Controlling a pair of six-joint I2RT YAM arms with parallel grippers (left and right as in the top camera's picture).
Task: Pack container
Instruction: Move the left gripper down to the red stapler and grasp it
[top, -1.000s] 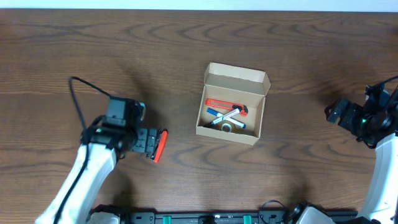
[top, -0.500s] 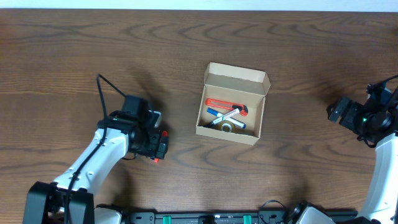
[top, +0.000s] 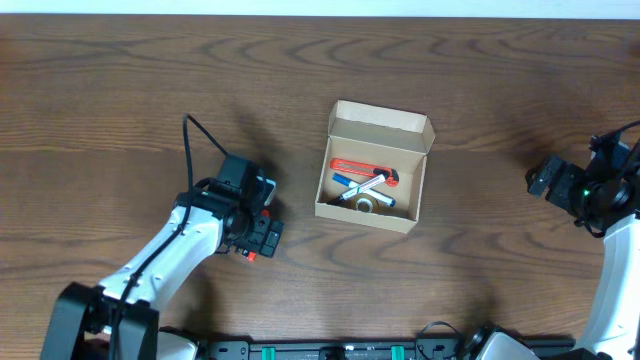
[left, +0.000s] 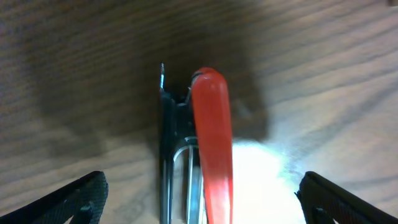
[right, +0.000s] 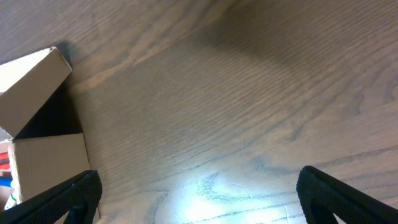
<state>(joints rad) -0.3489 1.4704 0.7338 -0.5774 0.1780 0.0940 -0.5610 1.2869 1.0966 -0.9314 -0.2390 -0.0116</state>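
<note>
On grained table (top: 150, 90), rectangular cardboard container (top: 366, 214)

The dark wooden table (top: 480, 90) carries the open container (top: 365, 214) and a red-and-black stapler (left: 208, 137).

Container (top: 366, 215): on the table (top: 480, 80), about midway across, its flap standing at the far side.
Inside the container: two markers (top: 362, 188) lying crossed; a tape roll (top: 369, 203) against the near wall.
Stapler (left: 208, 137): on the table left of the container, apart from it.
Left gripper (top: 262, 232): over the stapler, one finger on either side of it.
Right gripper (top: 545, 180): at the table's right end, well apart from the container.
</note>
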